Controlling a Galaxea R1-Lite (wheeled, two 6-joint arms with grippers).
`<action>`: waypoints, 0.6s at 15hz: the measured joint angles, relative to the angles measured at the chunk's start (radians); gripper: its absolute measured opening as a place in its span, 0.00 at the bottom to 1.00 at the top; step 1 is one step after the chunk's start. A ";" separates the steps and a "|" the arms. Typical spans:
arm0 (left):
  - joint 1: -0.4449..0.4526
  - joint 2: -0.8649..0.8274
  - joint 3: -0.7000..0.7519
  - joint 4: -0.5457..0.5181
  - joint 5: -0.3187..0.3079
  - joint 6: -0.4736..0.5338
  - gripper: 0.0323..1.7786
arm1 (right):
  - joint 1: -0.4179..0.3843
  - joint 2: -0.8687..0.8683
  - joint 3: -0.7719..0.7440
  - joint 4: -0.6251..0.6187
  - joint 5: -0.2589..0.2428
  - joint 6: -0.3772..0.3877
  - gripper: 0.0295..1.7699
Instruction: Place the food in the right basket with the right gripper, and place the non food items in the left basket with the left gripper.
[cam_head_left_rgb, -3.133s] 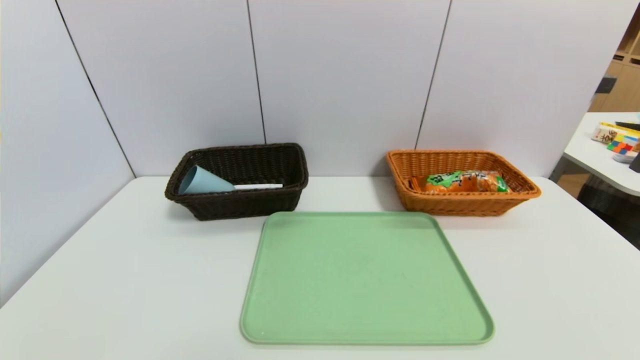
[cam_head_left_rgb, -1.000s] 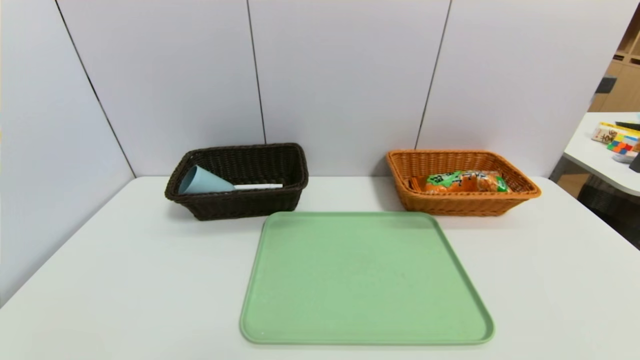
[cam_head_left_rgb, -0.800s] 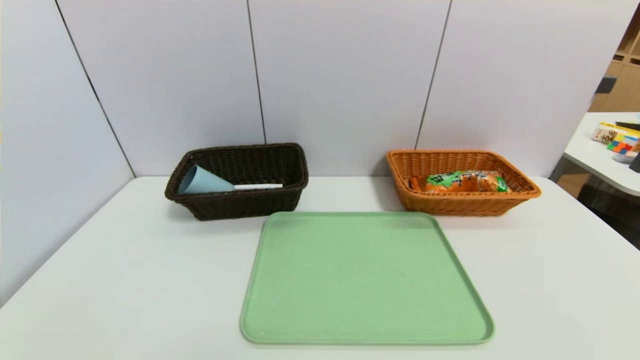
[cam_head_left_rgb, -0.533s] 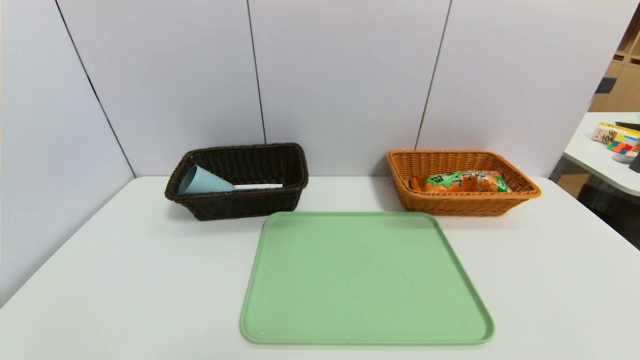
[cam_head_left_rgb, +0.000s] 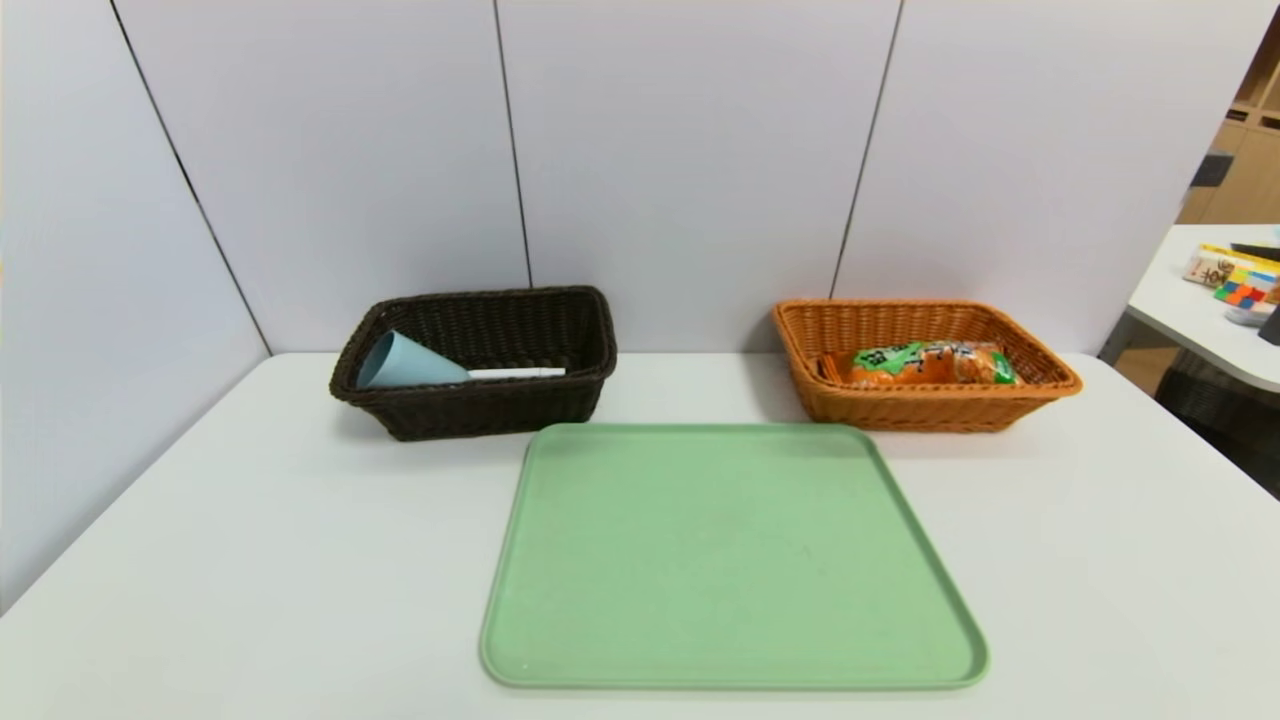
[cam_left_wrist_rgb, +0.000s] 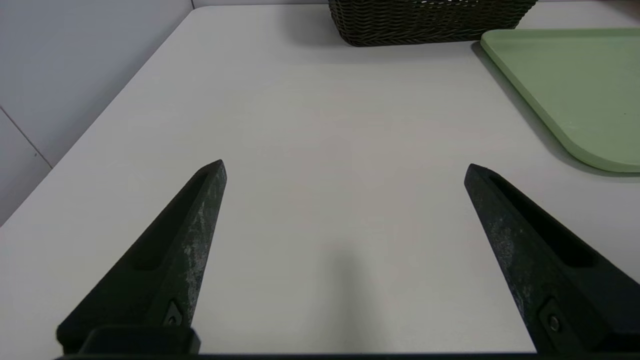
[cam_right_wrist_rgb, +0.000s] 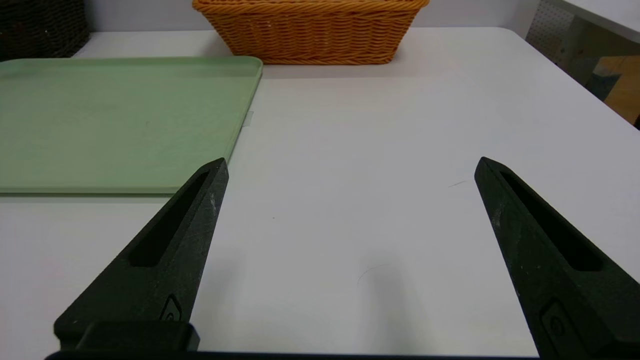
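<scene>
Nothing on the table has shifted since the earlier frames. Blue cup and white stick lie in dark basket; snack pack in orange basket. Green tray bare. Left gripper and right gripper spread wide, holding nothing, low over the table.

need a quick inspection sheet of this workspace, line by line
surface: white table, bare green tray at its middle
job's things: dark basket on the left holds a blue cup lying on its side and a white stick; orange basket on the right holds an orange snack pack
clutter: nothing seen
grippers: left gripper open over bare table, holding nothing; right gripper open beside the tray, holding nothing
cables: nothing seen
surroundings: grey wall panels; side table with a colour cube
</scene>
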 joint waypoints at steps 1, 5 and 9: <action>0.000 0.000 0.000 0.000 0.000 0.000 0.95 | 0.000 0.000 0.000 0.000 0.000 0.000 0.96; 0.001 0.000 0.000 0.000 0.000 0.000 0.95 | -0.001 0.000 0.000 0.001 0.000 0.001 0.96; 0.000 0.000 0.000 0.000 -0.001 0.003 0.95 | -0.002 0.000 0.000 0.000 0.000 0.001 0.96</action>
